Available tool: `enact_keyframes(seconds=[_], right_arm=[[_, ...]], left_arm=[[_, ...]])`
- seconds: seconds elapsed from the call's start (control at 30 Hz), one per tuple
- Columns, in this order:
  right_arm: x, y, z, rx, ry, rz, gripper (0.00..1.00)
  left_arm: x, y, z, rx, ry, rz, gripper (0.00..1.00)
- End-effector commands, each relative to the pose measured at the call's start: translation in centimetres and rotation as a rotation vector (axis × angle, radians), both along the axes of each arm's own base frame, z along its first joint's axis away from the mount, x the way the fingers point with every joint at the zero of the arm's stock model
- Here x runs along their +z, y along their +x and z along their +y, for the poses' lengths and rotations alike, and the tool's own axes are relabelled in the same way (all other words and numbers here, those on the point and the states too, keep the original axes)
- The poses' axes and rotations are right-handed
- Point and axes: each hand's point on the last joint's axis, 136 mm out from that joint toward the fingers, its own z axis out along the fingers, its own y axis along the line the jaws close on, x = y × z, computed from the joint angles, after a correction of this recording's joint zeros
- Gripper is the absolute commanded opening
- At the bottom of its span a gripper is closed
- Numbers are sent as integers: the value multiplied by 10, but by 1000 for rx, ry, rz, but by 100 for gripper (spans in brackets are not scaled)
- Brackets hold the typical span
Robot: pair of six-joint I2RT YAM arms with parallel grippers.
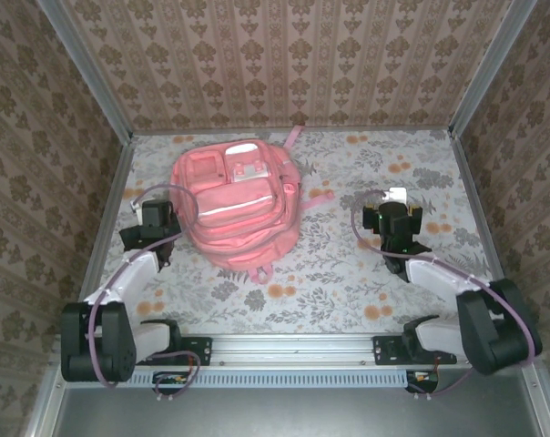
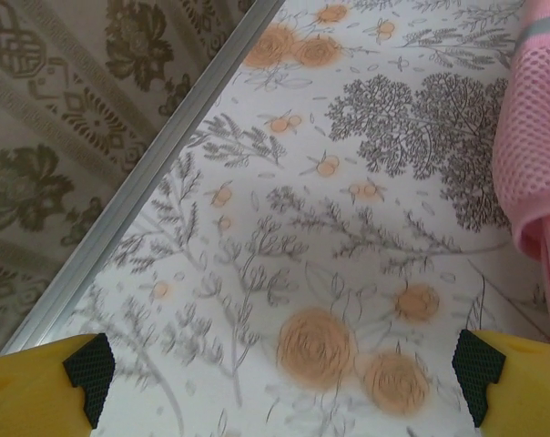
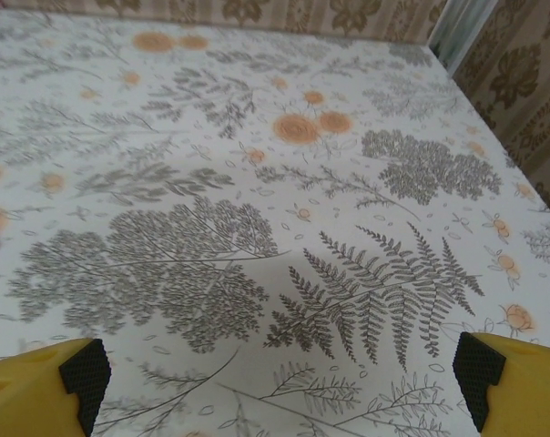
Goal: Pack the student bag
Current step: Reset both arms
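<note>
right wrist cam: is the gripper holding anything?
No, the right gripper is open, and the flowered table cover shows between its fingers.

Support: table [image 1: 348, 291], flat top under pale cover printed with grey ferns, trees and orange flowers. Metal rail [image 2: 147, 182] runs along table edge, just left of left pincer [image 2: 284, 378]. On cover: student bag [image 1: 237, 205], lying flat, front pockets up, just right of left pincer, well left of right pincer [image 3: 280, 373]. Pink strap [image 1: 319, 195] trails on cover from bag toward right pincer. Below right pincer: fern print, orange blooms farther ahead.
</note>
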Motion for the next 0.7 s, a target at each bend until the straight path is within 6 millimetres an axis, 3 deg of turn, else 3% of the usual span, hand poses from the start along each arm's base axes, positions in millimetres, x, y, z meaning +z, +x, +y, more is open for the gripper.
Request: enact_keyframes(seconds=[0.0, 0.07, 0.17, 0.3, 0.43, 0.57, 0.67], right_arm=[[15, 28, 4, 57, 25, -101, 100], [6, 33, -4, 34, 10, -92, 100], [7, 33, -11, 32, 49, -112, 100], [-1, 32, -19, 53, 106, -168, 100], [-16, 38, -13, 124, 145, -166, 100], [-17, 37, -13, 124, 151, -149, 100], [-17, 38, -13, 124, 151, -151, 100]], left_arm=[[16, 34, -8, -104, 8, -195, 100], [11, 40, -8, -132, -9, -248, 100], [12, 49, -8, -169, -45, -295, 100], [8, 61, -21, -280, -61, -332, 100], [4, 69, -47, -421, -59, -314, 100], [-11, 74, -67, -516, -34, -292, 100], [-11, 75, -67, -515, -28, -294, 100]])
